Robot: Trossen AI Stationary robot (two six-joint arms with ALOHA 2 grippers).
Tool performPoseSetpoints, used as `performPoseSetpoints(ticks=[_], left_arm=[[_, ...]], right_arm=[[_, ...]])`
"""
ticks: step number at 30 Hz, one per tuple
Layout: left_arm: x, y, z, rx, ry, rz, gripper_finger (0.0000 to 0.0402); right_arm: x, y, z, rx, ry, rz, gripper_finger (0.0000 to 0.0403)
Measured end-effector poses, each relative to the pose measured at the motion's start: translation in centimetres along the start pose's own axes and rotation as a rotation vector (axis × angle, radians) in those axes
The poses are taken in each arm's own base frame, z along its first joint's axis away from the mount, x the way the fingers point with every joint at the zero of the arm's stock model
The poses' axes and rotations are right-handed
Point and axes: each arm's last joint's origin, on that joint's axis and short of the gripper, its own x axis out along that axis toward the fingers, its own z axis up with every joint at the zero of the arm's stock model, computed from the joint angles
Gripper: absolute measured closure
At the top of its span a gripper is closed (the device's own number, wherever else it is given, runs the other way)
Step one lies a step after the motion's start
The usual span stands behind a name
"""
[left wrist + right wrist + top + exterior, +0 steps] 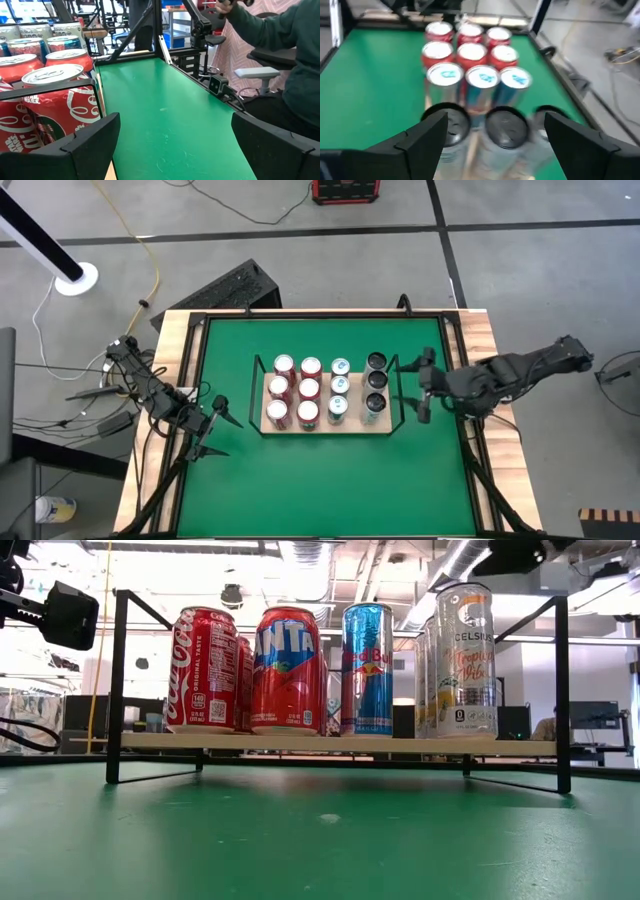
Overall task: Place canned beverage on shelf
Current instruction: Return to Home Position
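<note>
The shelf (pixel 352 426), a light-wood board with black wire rails, stands mid-table on the green top. On it stand rows of upright cans: red ones (pixel 296 389) at its left, blue-topped ones (pixel 339 388), and dark-topped slim ones (pixel 376 387) at its right end. In the low view the cans (pixel 290 670) rest on the board (pixel 330 743). My right gripper (pixel 424 386) hovers open just right of the shelf's right rail, above and behind the dark-topped cans (pixel 505 127), with nothing between its fingers. My left gripper (pixel 215 425) waits open near the table's left edge, beside the red cans (pixel 50 95).
Bare green table top (pixel 330 480) lies between the shelf and the near edge. A black frame runs along the table's wooden border (pixel 180 340). A large black box sits on the floor past the far edge. A seated person in a green sleeve (pixel 280 50) shows beyond the table.
</note>
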Motion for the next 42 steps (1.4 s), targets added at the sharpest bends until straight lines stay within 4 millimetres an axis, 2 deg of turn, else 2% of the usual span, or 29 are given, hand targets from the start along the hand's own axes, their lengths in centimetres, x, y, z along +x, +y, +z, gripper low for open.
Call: performPoseSetpoints(ticks=[4, 8, 15, 17, 20, 24, 25, 34, 42], left_arm=[[0.0, 0.0, 0.0, 0.0, 0.0, 0.0, 0.0033], [0.0, 0.0, 0.0, 0.0, 0.0, 0.0, 0.0033], [0.0, 0.0, 0.0, 0.0, 0.0, 0.0, 0.0033], [0.0, 0.0, 0.0, 0.0, 0.0, 0.0, 0.0033], [0.0, 0.0, 0.0, 0.0, 0.0, 0.0, 0.0033], [0.0, 0.0, 0.0, 0.0, 0.0, 0.0, 0.0033], [0.0, 0.0, 0.0, 0.0, 0.0, 0.0, 0.0033], [0.0, 0.0, 0.0, 0.0, 0.0, 0.0, 0.0033], [0.0, 0.0, 0.0, 0.0, 0.0, 0.0, 0.0033]], right_arm=[[-2.2, -1.4, -0.6, 0.027, -0.065, -0.069, 0.0058], [-3.8, -3.0, -3.2, 0.094, -0.126, -0.172, 0.0084], [-4.0, -4.4, -8.0, 0.255, -0.179, -0.247, 0.0149], [-3.6, -4.4, -9.4, 0.267, -0.173, -0.254, 0.0181], [-2.6, -3.9, -10.9, 0.254, -0.196, -0.181, 0.0251], [-2.7, -3.8, -10.7, 0.246, -0.318, -0.059, 0.0368], [-2.8, -3.8, -10.7, 0.254, -0.349, -0.063, 0.0382], [-1.1, -3.9, -14.2, 0.316, -0.33, -0.168, 0.0388], [0.2, -3.6, -16.2, 0.309, -0.298, -0.17, 0.0388]])
